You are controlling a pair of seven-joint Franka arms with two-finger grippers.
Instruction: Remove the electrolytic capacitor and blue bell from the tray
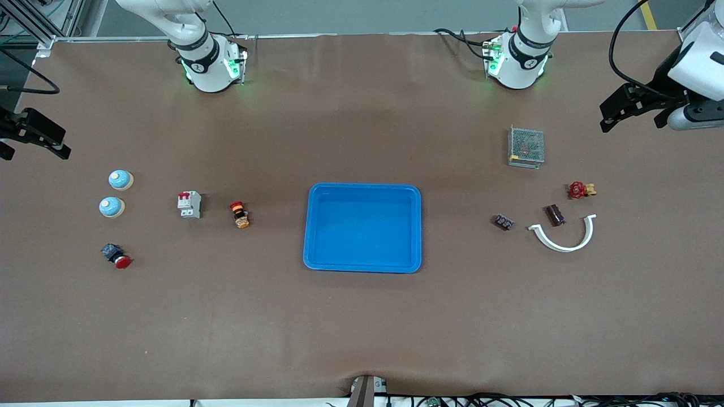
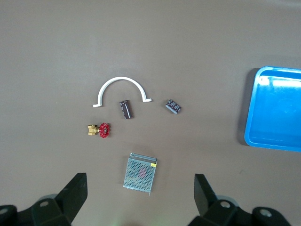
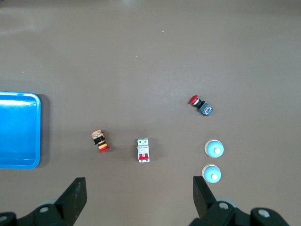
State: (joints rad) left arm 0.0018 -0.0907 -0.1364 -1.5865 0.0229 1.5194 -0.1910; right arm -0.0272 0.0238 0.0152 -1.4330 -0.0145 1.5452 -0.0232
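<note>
The capacitor [image 1: 555,215], a dark cylinder, lies on the table inside a white arc [image 1: 565,237]; it also shows in the left wrist view [image 2: 125,109]. Two blue bells [image 1: 120,180] [image 1: 111,207] stand side by side toward the right arm's end, and both show in the right wrist view [image 3: 214,149] [image 3: 211,173]. The blue tray [image 1: 363,186] sits mid-table. My left gripper [image 1: 633,121] [image 2: 139,197] is open and empty, high over the left arm's end. My right gripper [image 1: 34,151] [image 3: 138,197] is open and empty, high over the right arm's end.
Near the capacitor lie a small dark module [image 1: 503,222], a red valve [image 1: 581,190] and a metal mesh power supply [image 1: 526,146]. Near the bells lie a white breaker [image 1: 189,204], an orange-and-red button [image 1: 240,214] and a red pushbutton [image 1: 116,255].
</note>
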